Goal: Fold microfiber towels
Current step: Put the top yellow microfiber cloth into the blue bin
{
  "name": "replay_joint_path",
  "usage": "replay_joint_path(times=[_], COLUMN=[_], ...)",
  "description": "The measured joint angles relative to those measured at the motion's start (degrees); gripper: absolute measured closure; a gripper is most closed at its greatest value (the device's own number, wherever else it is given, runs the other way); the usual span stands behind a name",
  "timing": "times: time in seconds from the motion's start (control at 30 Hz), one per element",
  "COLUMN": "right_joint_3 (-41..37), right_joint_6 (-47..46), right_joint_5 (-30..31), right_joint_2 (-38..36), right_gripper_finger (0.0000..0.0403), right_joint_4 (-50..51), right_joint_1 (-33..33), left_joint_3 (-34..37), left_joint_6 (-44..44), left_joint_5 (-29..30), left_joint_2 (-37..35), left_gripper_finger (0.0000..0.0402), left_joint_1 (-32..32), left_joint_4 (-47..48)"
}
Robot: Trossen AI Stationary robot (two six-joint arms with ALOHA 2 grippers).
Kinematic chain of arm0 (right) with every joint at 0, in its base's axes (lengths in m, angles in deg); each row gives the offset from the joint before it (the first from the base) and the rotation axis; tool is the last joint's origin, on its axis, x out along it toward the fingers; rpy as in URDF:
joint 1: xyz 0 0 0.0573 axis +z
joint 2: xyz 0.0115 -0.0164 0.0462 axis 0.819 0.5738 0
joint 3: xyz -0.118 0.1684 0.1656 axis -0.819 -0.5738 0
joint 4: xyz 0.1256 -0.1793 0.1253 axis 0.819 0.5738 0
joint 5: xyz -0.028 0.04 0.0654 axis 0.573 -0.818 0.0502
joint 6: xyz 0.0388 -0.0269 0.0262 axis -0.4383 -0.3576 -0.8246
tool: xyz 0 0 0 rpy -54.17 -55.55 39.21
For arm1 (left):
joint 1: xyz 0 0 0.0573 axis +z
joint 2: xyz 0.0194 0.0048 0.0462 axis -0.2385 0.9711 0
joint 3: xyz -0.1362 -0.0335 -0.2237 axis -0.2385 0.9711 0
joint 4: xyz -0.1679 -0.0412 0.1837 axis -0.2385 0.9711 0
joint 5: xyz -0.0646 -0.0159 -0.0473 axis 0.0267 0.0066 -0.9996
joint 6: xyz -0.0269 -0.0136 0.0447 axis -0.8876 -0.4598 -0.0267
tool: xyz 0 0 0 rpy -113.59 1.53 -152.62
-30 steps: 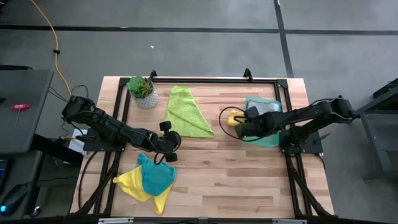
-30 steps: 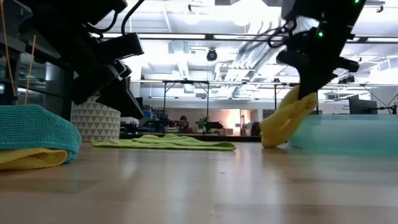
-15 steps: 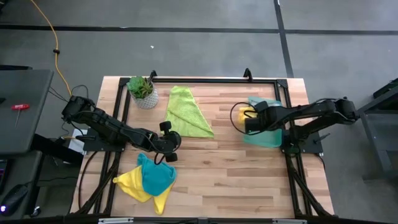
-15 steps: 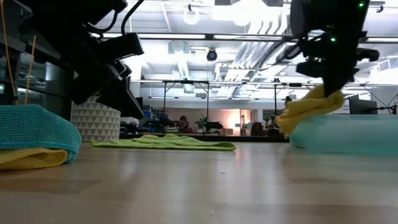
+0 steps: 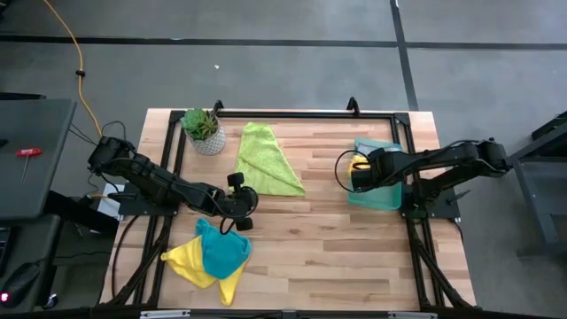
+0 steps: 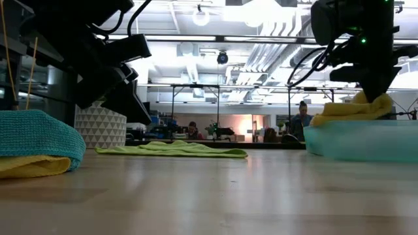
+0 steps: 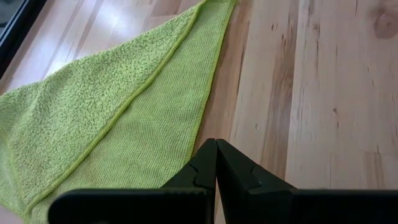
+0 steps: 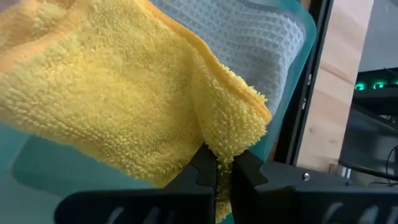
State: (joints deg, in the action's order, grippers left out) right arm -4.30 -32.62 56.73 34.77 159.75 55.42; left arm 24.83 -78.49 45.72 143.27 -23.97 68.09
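High view, layout: right gripper (image 5: 356, 171) hangs over the translucent green tray (image 5: 387, 199) at the right edge of the tabletop (image 5: 337, 239); left gripper (image 5: 237, 202) waits near the tabletop's middle, just beside the lime green towel (image 5: 264, 161).
Right gripper state: clenched on a pinch of the yellow towel (image 8: 112, 93), jaws meeting on a fold of the pile.
Left gripper state: clenched on nothing, tips pressed together above bare wood next to the lime green cloth.
Held towel position: bunched over the tray, part draped on the near tray wall in the low view, with a grey towel (image 8: 249, 43) under it.
Other towels: a teal blue towel (image 5: 221, 252) lies on top of a second yellow towel (image 5: 188, 263) near the front left corner; the lime green one lies in a rough triangle toward the rear edge, next to the potted plant (image 5: 202, 127).
Risk, shallow grip: only a small fold is caught, so in my judgement the cloth may slip free on release or retreat and land crumpled.
Risk, overhang: cloth resting on the tray wall may slide out onto the tabletop.
Risk, snag: looped pile may cling to the jaws and be dragged back out.
Risk, disturbance: the grey towel beneath may be rucked if the gripper presses down.
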Motion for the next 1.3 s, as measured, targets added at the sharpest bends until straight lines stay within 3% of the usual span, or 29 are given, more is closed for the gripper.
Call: replay_joint_path(times=[0.2, 0.4, 0.63, 1.0, 1.17, 1.3], right_joint_3=[-0.26, -7.04, -12.16, -12.13, -12.13, -12.11], right_joint_6=[0.41, 3.25, 3.04, -1.49, -1.45, -1.21], right_joint_5=[-0.49, -5.4, -4.27, -1.28, -1.28, -0.82], right_joint_2=[0.24, 0.26, 0.25, 0.24, 0.24, 0.24], right_gripper_finger=[0.0403, 0.0403, 0.0403, 0.0401, 0.0378, 0.0335], right_joint_4=[-0.17, -6.28, -12.7, -11.82, -11.8, -11.26], right_joint_1=[0.1, 0.33, 0.76, -0.39, -0.44, -0.44], left_joint_3=[-0.02, -0.02, -0.02, -0.02, -0.02, -0.02], left_joint_6=[0.0, 0.03, 0.17, 0.01, 0.0, 0.0], left_joint_5=[0.0, 0.0, 0.0, 0.0, 0.0, -0.02], left_joint_2=[-0.02, -0.04, -0.04, -0.04, -0.04, -0.04], left_gripper_finger=[0.0402, 0.0401, 0.0402, 0.0402, 0.0402, 0.0402], left_joint_1=[-0.01, -0.01, 0.0, 0.01, -0.01, -0.01], left_joint_4=[0.02, 0.07, 0.04, -0.02, -0.04, -0.07])
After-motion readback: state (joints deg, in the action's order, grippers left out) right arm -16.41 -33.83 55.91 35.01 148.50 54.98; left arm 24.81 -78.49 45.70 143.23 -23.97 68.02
